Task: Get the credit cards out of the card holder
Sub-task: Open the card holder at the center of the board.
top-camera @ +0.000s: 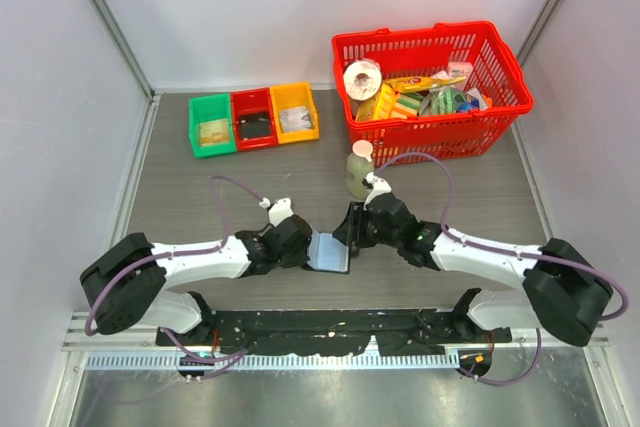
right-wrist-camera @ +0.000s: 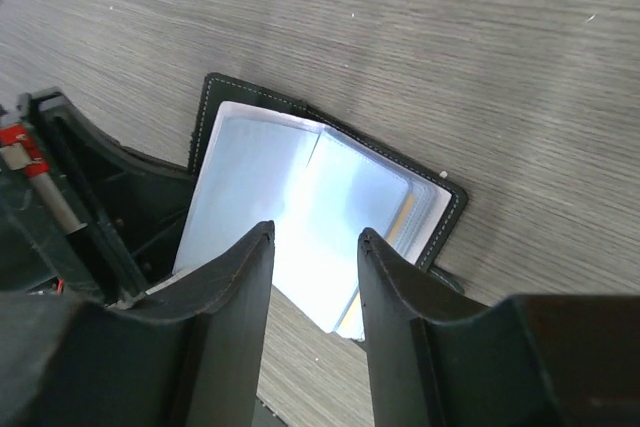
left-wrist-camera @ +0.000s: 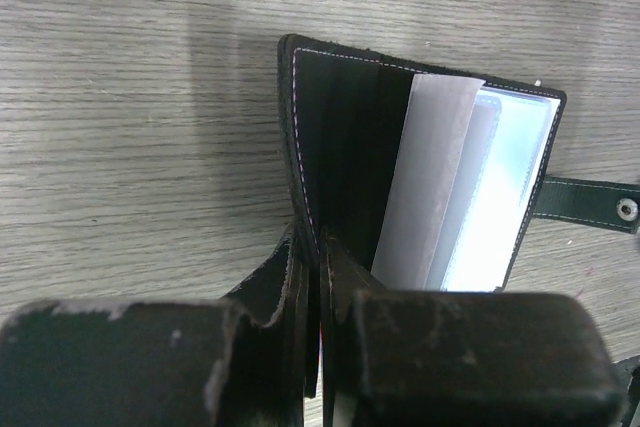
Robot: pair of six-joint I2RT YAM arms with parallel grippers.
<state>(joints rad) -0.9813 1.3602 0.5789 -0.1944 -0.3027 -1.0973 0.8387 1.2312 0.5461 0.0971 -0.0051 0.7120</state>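
Observation:
The black card holder (top-camera: 328, 251) lies open on the table between the two arms, its pale blue-grey sleeves (right-wrist-camera: 300, 177) facing up. My left gripper (left-wrist-camera: 320, 269) is shut on the holder's black cover flap (left-wrist-camera: 345, 147) and holds it raised on edge. My right gripper (right-wrist-camera: 315, 239) is open and empty, its jaws just above the sleeves. A yellow-orange credit card (right-wrist-camera: 402, 215) shows only as a thin edge inside the sleeves at the right. The holder's strap with a snap (left-wrist-camera: 590, 202) sticks out to the side.
A red basket (top-camera: 505, 67) of groceries stands at the back right, with a small bottle (top-camera: 359, 169) in front of it, close behind the right gripper (top-camera: 356, 227). Green (top-camera: 212, 125), red (top-camera: 253, 118) and orange (top-camera: 295, 112) trays sit at the back left.

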